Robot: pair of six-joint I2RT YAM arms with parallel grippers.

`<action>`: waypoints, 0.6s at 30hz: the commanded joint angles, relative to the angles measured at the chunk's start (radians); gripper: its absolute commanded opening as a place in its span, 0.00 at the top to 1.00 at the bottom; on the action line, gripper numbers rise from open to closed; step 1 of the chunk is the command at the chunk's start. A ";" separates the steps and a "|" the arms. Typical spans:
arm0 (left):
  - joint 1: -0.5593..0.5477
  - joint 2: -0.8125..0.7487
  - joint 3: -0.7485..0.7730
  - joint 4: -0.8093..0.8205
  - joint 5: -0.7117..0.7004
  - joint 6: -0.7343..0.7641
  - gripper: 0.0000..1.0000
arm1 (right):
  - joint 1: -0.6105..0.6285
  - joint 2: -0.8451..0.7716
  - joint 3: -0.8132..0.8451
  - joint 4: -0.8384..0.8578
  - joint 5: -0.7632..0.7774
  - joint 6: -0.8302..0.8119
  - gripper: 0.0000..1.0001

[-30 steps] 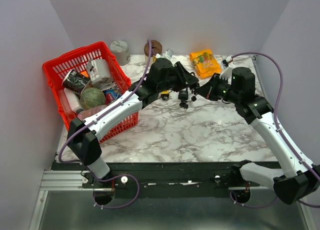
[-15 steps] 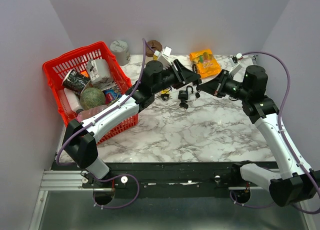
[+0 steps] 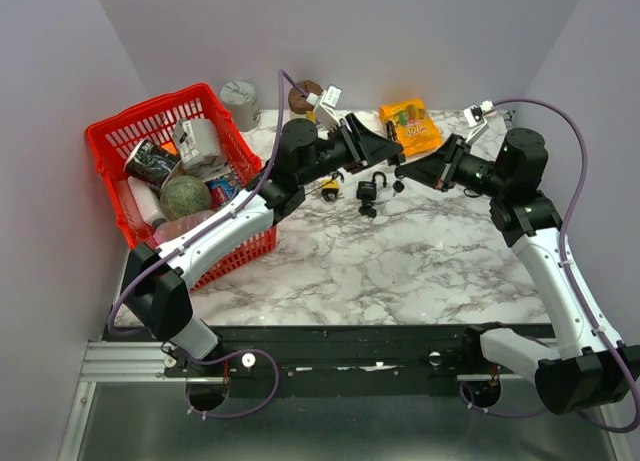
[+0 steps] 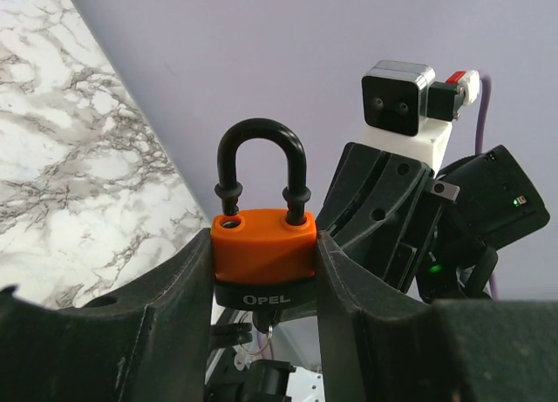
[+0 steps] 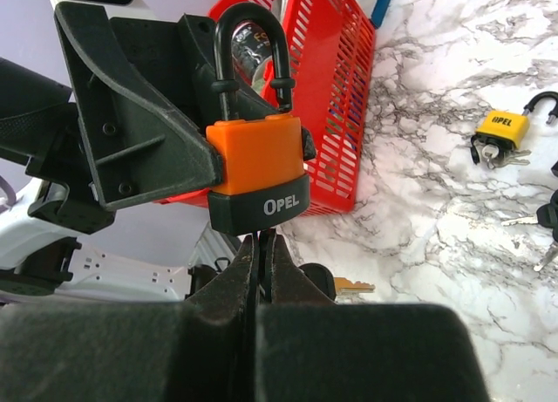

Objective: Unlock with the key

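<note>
An orange padlock with a black base marked OPEL and a black shackle is clamped by its sides between my left gripper's fingers. It hangs above the table near the back. In the right wrist view the same padlock sits just above my right gripper, which is shut on a thin key. The key sticks into the padlock's underside, a ring dangling from it. From above, the left gripper and right gripper meet tip to tip.
A red basket full of items stands at the left. On the marble lie a yellow padlock with keys, a black padlock and a loose brass key. An orange snack bag is at the back.
Both grippers have risen off the table together and shifted toward the back, the padlock and key staying between them. The right arm has swung outward to the right.
</note>
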 commanded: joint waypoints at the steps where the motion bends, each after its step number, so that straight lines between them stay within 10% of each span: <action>1: -0.021 -0.034 -0.007 -0.042 0.195 -0.004 1.00 | -0.020 -0.002 0.015 0.123 0.056 -0.038 0.83; 7: 0.031 -0.034 -0.015 -0.043 0.245 0.018 1.00 | -0.025 -0.061 -0.013 0.074 0.033 -0.090 0.35; 18: 0.094 -0.080 -0.001 -0.046 0.662 0.167 1.00 | -0.033 -0.023 0.246 -0.068 -0.183 -0.257 0.17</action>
